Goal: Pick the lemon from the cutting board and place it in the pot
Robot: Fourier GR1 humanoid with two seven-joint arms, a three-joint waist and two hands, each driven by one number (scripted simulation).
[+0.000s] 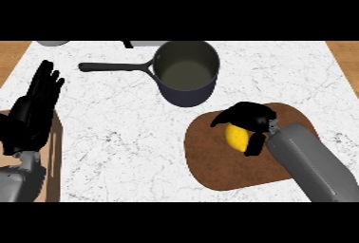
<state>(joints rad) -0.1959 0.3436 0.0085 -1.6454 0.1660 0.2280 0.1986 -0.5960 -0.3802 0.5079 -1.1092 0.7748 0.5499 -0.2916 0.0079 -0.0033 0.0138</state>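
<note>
Step in hand, as I read it: securing the grasp on the lemon, lift not yet begun. Yellow oval lemon [238, 138] sits on the brown rounded wooden cutting board [224, 163], toward its upper middle, with the black right hand [254, 118] draped over it from above and the right.

To do it well: get fingers and thumb on opposite sides of the fruit before lifting, since it's smooth and rounded and will likely roll or squirt out of a lopsided pinch. Then lift straight up, clear the board, travel up-left to the dark round metal pot [186, 71] with its long black handle [116, 67] pointing left. Pot walls are tall, so carry high enough to clear the rim, let go once over the middle.

Right fingers: stretched out past the lemon's top and far side, thumb down along its near side. Not yet closed on it. Can't tell if the lemon has left the board.

Left hand [35, 111]: resting at the left edge of the white marble counter [112, 133], fingers straight and up, holding nothing
</note>
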